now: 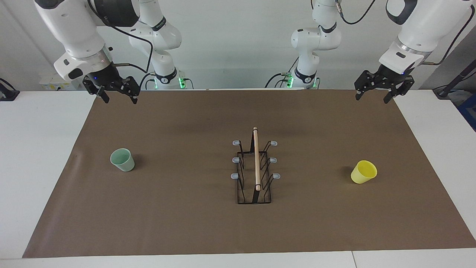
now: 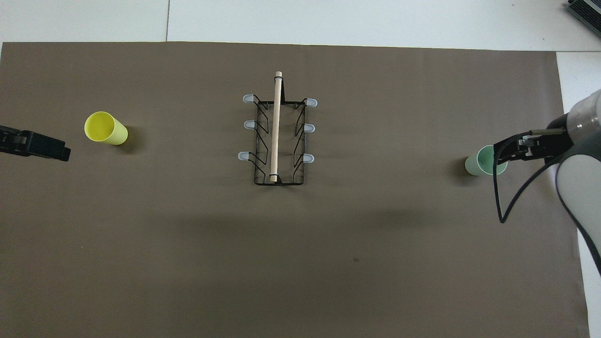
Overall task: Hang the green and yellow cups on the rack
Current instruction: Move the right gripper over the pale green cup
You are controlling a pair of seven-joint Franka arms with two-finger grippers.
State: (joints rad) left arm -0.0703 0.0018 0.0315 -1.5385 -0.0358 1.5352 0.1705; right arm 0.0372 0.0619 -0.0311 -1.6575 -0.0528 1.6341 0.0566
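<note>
Both end effectors open, empty, raised over the left and right sides of the brown mat (image 1: 186, 223). Left end effector (image 1: 373, 96) up above the yellow cup (image 1: 363, 172); right end effector (image 1: 118, 97) above the green cup (image 1: 122, 159). Both cups upright on the table (image 1: 33, 156), well apart. Rack (image 1: 255, 167) between them, mid-mat, pegs bare.

rack (image 2: 277, 136) stands upright mid-mat, wooden rod (image 2: 276, 126) along its top, three grey-tipped pegs per side, all bare. yellow cup (image 2: 105, 128) upright, well apart from rack toward left arm's end. green cup (image 2: 480, 161) upright, well apart toward right arm's end, partly covered by right arm's cable (image 2: 497, 188). brown mat (image 2: 300, 263) under all.
</note>
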